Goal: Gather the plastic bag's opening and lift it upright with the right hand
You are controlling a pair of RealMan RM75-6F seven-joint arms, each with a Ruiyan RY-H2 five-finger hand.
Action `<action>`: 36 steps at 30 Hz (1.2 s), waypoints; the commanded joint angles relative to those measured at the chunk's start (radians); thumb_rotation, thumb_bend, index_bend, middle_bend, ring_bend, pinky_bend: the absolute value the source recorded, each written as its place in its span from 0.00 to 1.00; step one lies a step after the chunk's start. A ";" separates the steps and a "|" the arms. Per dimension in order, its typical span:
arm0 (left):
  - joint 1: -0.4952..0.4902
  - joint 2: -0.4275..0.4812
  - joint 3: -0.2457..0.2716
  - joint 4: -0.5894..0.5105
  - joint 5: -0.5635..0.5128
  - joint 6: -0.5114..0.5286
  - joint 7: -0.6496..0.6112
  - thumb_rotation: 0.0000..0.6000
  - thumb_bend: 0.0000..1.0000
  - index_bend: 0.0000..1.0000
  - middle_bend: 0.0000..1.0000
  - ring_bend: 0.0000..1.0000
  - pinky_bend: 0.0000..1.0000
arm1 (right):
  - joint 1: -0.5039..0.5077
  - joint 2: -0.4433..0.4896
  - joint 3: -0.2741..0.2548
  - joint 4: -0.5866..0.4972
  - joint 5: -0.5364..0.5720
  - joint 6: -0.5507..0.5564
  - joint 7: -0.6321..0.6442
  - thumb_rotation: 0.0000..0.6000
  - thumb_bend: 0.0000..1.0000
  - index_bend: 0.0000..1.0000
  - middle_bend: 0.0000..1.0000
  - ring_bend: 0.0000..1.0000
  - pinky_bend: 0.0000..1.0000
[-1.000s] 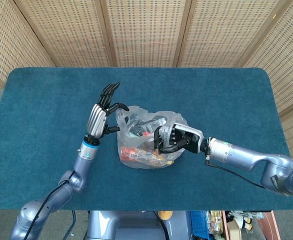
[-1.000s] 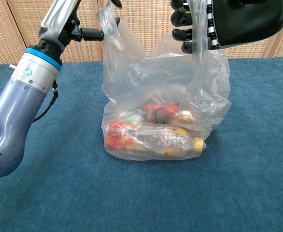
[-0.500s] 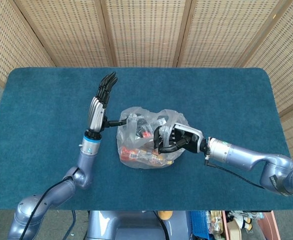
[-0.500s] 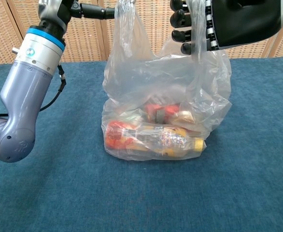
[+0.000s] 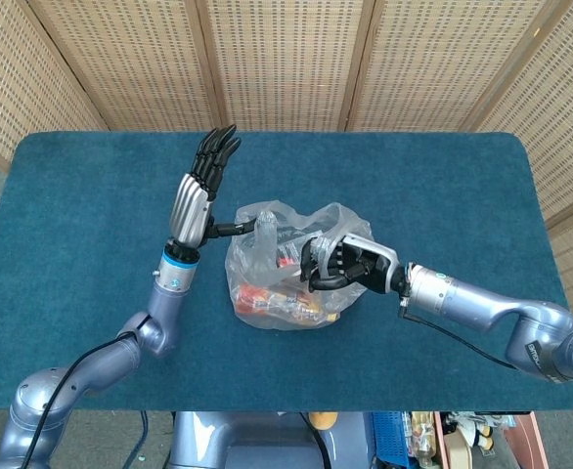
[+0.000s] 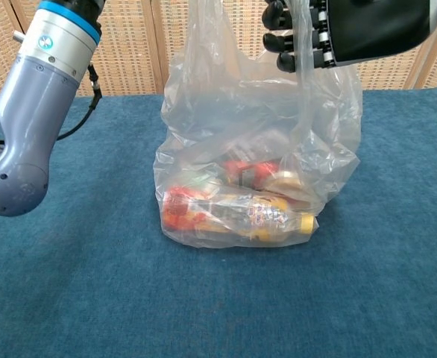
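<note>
At frame centre the right hand [image 5: 340, 266] clenches one handle of the plastic bag [image 5: 282, 278], its contents hanging directly below.

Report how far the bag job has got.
Done: the right hand grips one handle of the plastic bag, which stands tall. In hand: the left hand hooks the other handle on its thumb beside the bag, the two handles apart, so the opening is not gathered. Left: bring both into the right hand and lift; the bag's bottom rests on the table.
</note>
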State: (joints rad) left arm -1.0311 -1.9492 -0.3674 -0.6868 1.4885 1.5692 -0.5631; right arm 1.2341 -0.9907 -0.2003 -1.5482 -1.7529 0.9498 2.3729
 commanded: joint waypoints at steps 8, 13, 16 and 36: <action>-0.023 0.125 0.016 -0.183 0.050 -0.008 0.179 1.00 0.15 0.00 0.00 0.00 0.00 | -0.030 0.011 0.118 -0.117 0.214 -0.094 -0.177 1.00 0.16 0.50 0.57 0.38 0.45; -0.025 0.177 0.006 -0.272 0.051 -0.021 0.246 1.00 0.15 0.00 0.00 0.00 0.00 | -0.054 0.006 0.169 -0.161 0.299 -0.139 -0.280 1.00 0.17 0.50 0.57 0.36 0.44; -0.025 0.197 0.004 -0.308 0.053 -0.027 0.274 1.00 0.15 0.00 0.00 0.00 0.00 | -0.069 0.001 0.194 -0.175 0.331 -0.161 -0.330 1.00 0.17 0.50 0.57 0.36 0.44; -0.030 0.232 -0.006 -0.393 0.037 -0.077 0.353 1.00 0.15 0.00 0.00 0.00 0.00 | -0.168 -0.067 0.373 -0.199 0.502 -0.206 -0.501 1.00 0.18 0.49 0.53 0.30 0.32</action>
State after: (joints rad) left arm -1.0582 -1.7197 -0.3703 -1.0763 1.5277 1.4956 -0.2148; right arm 1.0736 -1.0505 0.1613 -1.7429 -1.2548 0.7505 1.8800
